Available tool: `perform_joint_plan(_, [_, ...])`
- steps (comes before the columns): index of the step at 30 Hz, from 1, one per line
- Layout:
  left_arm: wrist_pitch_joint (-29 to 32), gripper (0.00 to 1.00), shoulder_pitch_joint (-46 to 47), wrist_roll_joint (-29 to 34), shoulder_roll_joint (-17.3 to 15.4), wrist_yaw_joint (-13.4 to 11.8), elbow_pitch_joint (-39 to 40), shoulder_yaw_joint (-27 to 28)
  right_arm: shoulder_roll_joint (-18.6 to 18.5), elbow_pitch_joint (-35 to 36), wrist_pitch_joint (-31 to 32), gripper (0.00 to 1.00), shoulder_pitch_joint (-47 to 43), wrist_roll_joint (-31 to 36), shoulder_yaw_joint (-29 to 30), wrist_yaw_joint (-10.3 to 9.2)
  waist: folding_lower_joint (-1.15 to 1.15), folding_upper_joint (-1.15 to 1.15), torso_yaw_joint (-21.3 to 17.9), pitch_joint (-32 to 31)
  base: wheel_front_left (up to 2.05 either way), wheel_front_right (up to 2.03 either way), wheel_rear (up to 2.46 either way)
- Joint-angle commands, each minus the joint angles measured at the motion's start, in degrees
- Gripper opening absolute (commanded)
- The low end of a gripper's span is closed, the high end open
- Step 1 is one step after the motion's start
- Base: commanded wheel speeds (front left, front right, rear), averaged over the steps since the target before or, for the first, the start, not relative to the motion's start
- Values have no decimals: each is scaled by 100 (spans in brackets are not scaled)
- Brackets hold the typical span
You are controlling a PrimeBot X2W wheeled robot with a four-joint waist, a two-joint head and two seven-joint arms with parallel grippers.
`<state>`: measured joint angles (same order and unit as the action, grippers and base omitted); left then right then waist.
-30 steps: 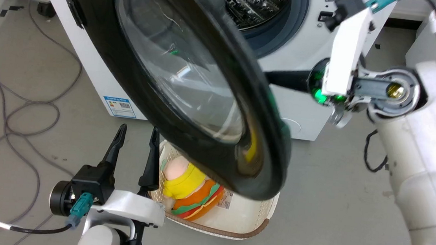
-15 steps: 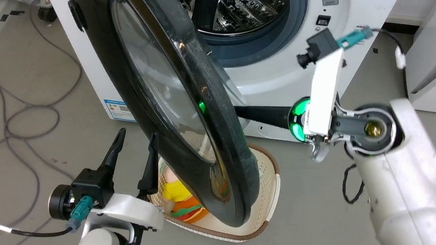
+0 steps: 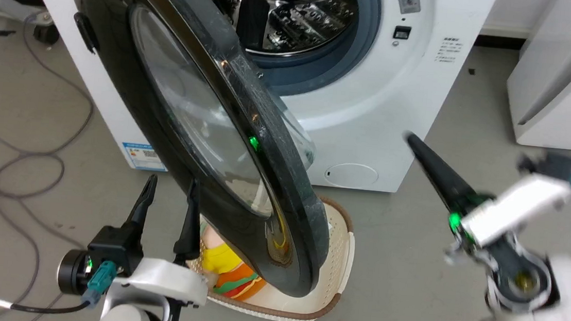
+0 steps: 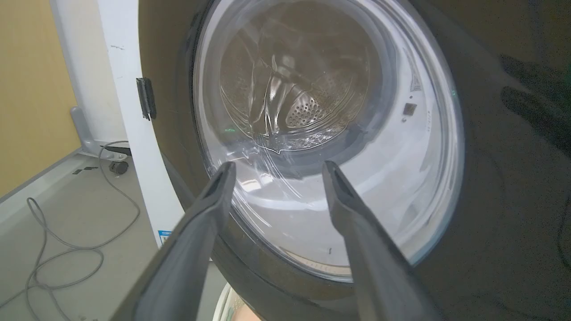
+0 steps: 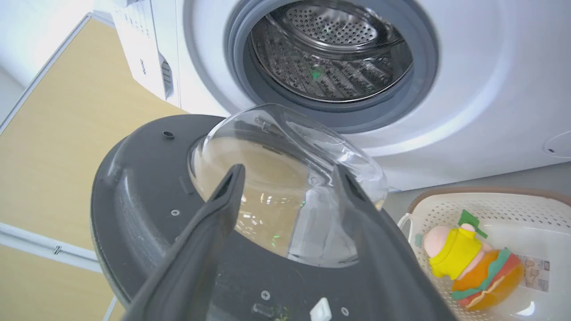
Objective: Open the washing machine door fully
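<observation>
Black washing machine door (image 3: 205,127) hangs half open. Spread left gripper (image 3: 172,181) faces its glass; spread right gripper (image 5: 289,169), its back.

We see a white washer (image 3: 441,91), its perforated silver drum (image 3: 298,17), a blue-grey gasket (image 3: 335,66), a glossy black door (image 3: 290,197) with clear glass, a cream basket (image 3: 344,248) rimmed brown, a yellow-orange-green toy (image 3: 226,272), grey floor (image 3: 408,295).

Right end effector (image 3: 415,145) — blurred; toy (image 3: 222,264) half-hidden
</observation>
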<state>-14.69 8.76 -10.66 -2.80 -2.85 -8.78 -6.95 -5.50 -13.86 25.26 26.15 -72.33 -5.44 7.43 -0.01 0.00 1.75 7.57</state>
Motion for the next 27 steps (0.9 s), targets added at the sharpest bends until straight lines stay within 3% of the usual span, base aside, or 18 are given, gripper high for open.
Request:
perform_joint_plan(1, [-30, 100, -103, 43, -8, 19, -26, 31, 37, 106, -323, 100, -333, 137, 110, 6, 1, 0, -48, -42, 0, 0, 0])
perform_joint_plan(4, [-30, 100, -140, 67, -8, 37, -61, 94, 115, 269, -991, 100, -851, 294, 361, 6, 1, 0, -110, -96, 0, 0, 0])
perform_joint_plan(12, [-30, 100, -227, 99, -8, 82, -160, 210, 210, 547, -2491, 100, -1950, 1446, 709, 6, 1, 0, -183, -231, 0, 0, 0])
perform_joint_plan(20, [-30, 100, -212, 101, -8, 88, -207, 271, 244, 872, -3468, 100, -2394, 3947, 1094, 6, 1, 0, -219, -240, 0, 0, 0])
perform_joint_plan(27, [-30, 100, -204, 126, -8, 94, -223, 332, 259, 1481, -3486, 100, -2638, 5936, 1066, 6, 1, 0, -240, -243, 0, 0, 0])
